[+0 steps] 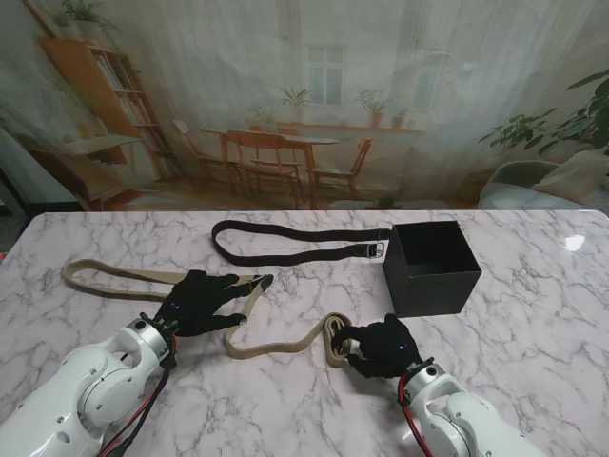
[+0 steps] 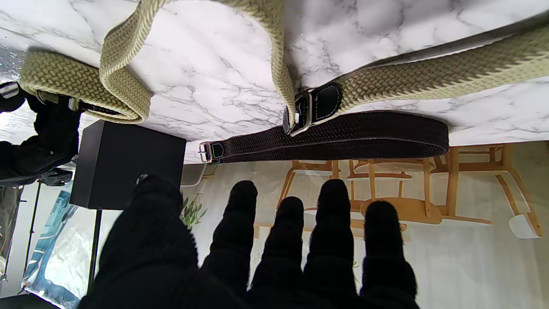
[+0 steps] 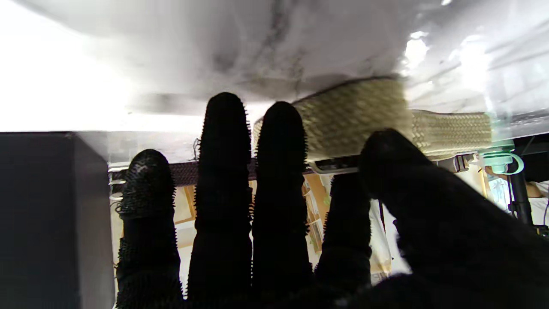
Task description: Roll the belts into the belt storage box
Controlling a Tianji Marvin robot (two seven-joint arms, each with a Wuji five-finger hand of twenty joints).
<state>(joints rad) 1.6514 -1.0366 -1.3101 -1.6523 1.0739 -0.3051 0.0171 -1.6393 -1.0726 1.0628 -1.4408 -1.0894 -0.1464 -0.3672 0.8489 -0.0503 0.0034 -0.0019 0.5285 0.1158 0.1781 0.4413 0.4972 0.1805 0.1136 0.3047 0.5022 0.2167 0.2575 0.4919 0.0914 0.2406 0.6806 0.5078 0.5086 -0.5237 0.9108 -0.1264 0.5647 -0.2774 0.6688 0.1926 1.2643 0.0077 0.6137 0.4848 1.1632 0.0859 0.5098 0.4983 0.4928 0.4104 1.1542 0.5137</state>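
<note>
Right hand (image 1: 383, 345) pinching coiled end of tan belt (image 1: 285, 338), starting roll; left hand (image 1: 198, 302) spread, held above strap. Black belt (image 1: 285, 244), box (image 1: 431, 268) wait.

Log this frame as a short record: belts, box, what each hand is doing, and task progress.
tan belt: lying loose across the table, one end started into a small coil
black belt: flat and unrolled, farther from me, its buckle end near the box
belt storage box: black, open top, no belt visible inside
left hand: fingers spread, held above the tan belt's middle
right hand: at the coiled end, grip unclear
progress: no belt stored yet
</note>
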